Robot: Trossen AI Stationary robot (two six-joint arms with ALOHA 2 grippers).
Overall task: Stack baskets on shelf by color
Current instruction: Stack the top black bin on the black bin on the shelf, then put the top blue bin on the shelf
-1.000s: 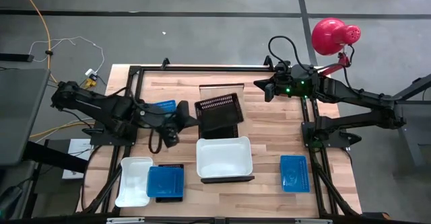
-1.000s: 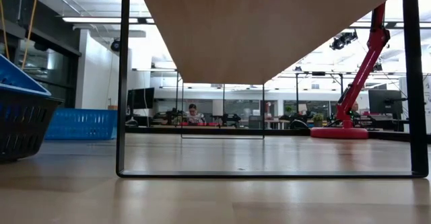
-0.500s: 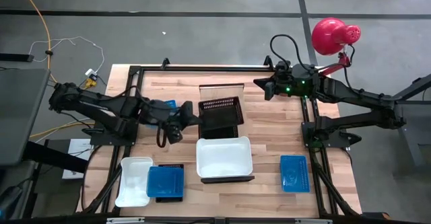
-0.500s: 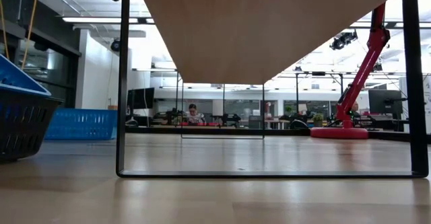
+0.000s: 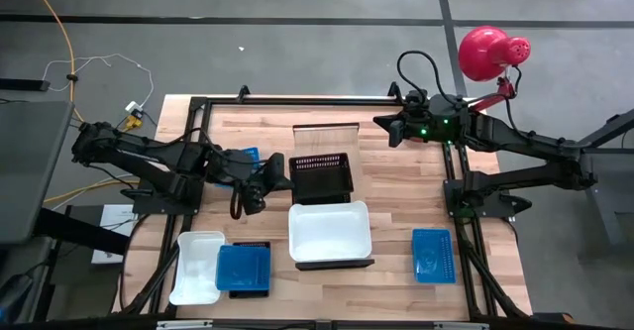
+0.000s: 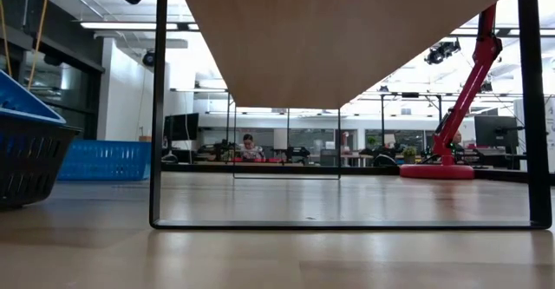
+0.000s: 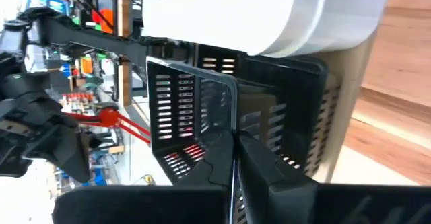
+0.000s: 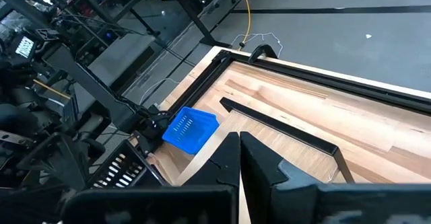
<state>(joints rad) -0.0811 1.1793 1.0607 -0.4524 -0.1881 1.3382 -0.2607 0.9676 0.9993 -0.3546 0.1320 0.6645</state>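
Moved: black basket (image 5: 321, 174) now just above another on shelf (image 5: 325, 133), mid-table, toward far edge
Left gripper (image 5: 278, 174): clamped on basket's left rim
Right gripper (image 5: 380, 124): shut — idle near far edge
Advice: settle squarely — then release

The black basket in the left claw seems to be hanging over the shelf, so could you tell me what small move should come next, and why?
Probably lower it a little. The left claw is shut on the rim of the black basket, which sits over the shelf next to the white basket, so easing it down should seat it before letting go. The right claw waits shut at the table's far side.
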